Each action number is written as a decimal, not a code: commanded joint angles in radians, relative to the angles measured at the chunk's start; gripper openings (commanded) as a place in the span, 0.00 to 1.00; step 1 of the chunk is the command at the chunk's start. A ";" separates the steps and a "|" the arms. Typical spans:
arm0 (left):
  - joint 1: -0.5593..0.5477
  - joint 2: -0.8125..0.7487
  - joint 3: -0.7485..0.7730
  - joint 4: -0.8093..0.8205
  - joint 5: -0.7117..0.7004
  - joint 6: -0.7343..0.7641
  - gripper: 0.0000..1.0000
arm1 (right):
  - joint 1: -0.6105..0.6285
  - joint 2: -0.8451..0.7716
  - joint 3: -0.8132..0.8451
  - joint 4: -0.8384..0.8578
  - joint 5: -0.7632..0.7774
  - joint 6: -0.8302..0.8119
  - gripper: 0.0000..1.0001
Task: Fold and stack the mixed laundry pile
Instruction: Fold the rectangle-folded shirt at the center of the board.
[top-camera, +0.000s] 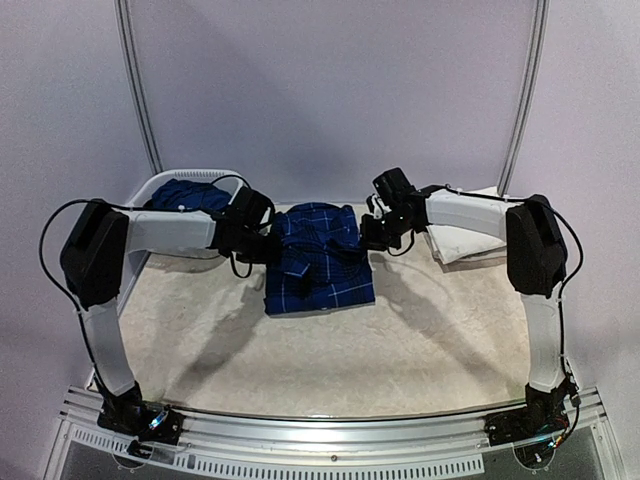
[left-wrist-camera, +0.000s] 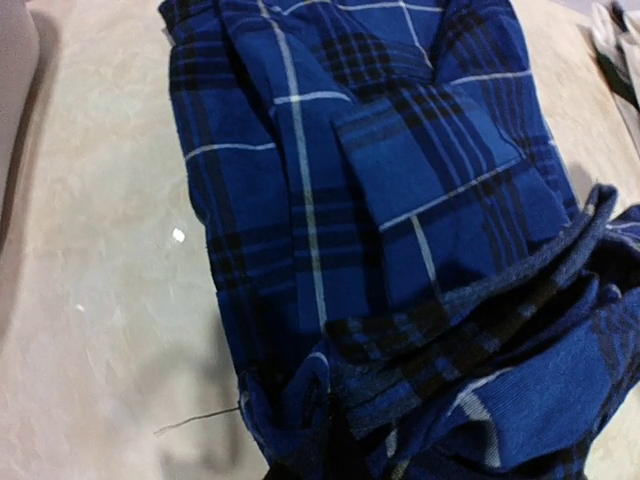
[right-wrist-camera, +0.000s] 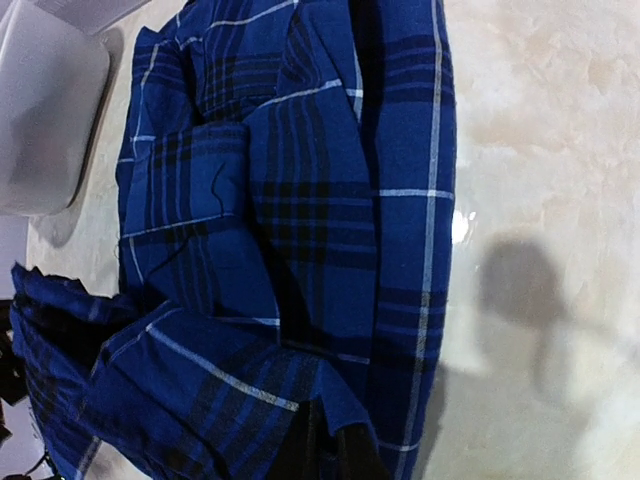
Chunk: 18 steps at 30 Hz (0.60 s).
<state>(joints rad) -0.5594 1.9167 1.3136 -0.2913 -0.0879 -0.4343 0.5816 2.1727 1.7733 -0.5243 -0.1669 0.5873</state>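
A navy plaid shirt (top-camera: 320, 262) lies folded in a thick bundle on the table's middle; it fills the left wrist view (left-wrist-camera: 380, 200) and the right wrist view (right-wrist-camera: 300, 230). My left gripper (top-camera: 266, 243) is at the shirt's left edge, shut on a bunched fold that hides its fingers. My right gripper (top-camera: 373, 232) is at the shirt's right edge, its dark fingertips (right-wrist-camera: 355, 455) pinched on the hem. Folded white trousers (top-camera: 465, 238) lie at the back right. A solid blue piece (top-camera: 185, 195) sits in the basket.
An oval white plastic basket (top-camera: 160, 185) stands at the back left, also seen in the right wrist view (right-wrist-camera: 50, 120). A beige mat (top-camera: 330, 350) covers the table in front of the shirt. A metal rail (top-camera: 330, 440) runs along the near edge.
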 joint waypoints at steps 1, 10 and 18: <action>0.036 0.068 0.117 -0.048 -0.032 0.030 0.04 | -0.058 0.068 0.052 0.045 -0.105 0.002 0.15; 0.067 0.101 0.271 -0.133 -0.017 0.016 0.67 | -0.123 0.073 0.139 0.079 -0.255 0.034 0.47; 0.020 -0.174 0.186 -0.148 -0.200 0.078 0.99 | -0.097 -0.169 -0.125 0.134 -0.179 -0.020 0.48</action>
<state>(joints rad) -0.5064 1.9339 1.5639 -0.4385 -0.1711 -0.4046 0.4564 2.1475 1.7603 -0.4236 -0.3862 0.5999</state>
